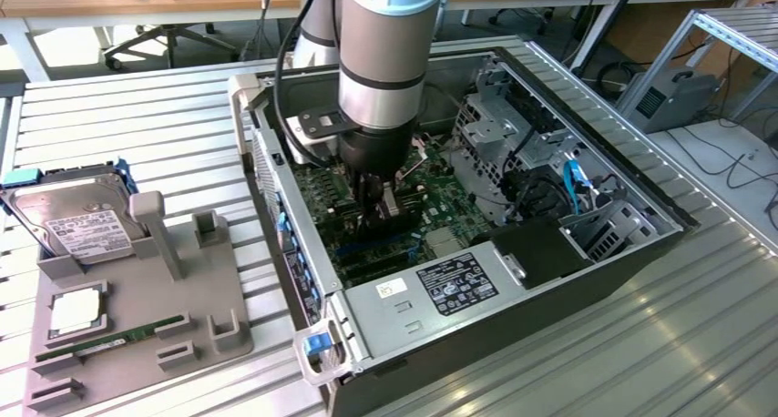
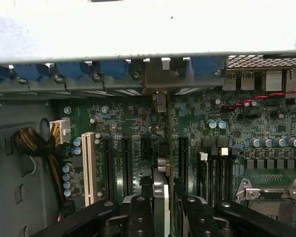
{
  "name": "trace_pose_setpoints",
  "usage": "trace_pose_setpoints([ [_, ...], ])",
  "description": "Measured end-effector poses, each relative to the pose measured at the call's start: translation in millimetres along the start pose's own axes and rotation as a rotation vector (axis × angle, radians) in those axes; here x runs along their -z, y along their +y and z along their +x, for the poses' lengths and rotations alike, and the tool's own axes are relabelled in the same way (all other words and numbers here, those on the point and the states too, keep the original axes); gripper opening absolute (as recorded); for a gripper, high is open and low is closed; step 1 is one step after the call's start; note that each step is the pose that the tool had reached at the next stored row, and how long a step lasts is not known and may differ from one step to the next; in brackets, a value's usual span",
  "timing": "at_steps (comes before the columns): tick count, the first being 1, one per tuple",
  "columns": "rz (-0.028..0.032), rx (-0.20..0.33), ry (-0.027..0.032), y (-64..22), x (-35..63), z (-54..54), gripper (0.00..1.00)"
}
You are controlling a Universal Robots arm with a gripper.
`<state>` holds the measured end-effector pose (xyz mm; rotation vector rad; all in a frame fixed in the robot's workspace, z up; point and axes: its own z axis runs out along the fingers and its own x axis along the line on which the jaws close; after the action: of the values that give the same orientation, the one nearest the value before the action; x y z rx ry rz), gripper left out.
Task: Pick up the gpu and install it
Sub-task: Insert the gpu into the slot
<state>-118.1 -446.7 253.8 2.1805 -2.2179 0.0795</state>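
Note:
The open computer case (image 1: 571, 98) lies on its side with the green motherboard (image 1: 444, 198) facing up. My gripper (image 1: 379, 212) reaches down into the case and is shut on the gpu (image 1: 392, 218), a dark slim card held on edge. In the wrist view the gpu (image 2: 160, 180) runs edge-on between the black fingers (image 2: 138, 217), and its metal end points at the rear wall of the case (image 2: 158, 79). It is at the black expansion slots (image 2: 126, 163), beside a white slot (image 2: 88, 168). I cannot tell whether the card touches a slot.
A grey parts holder (image 1: 146, 344) on the exterior view's left carries a silver hard drive (image 1: 73, 221), a processor chip (image 1: 76, 312) and a green RAM stick (image 1: 109, 340). Inside the case are the power supply (image 1: 456, 285), a drive cage (image 1: 498, 135) and a cable bundle (image 2: 34, 145).

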Motion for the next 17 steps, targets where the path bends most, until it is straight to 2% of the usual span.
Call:
trace_pose_setpoints([
  [17,0.0002,0.000,-0.0009,-0.1,-1.0,-0.1,0.27],
])
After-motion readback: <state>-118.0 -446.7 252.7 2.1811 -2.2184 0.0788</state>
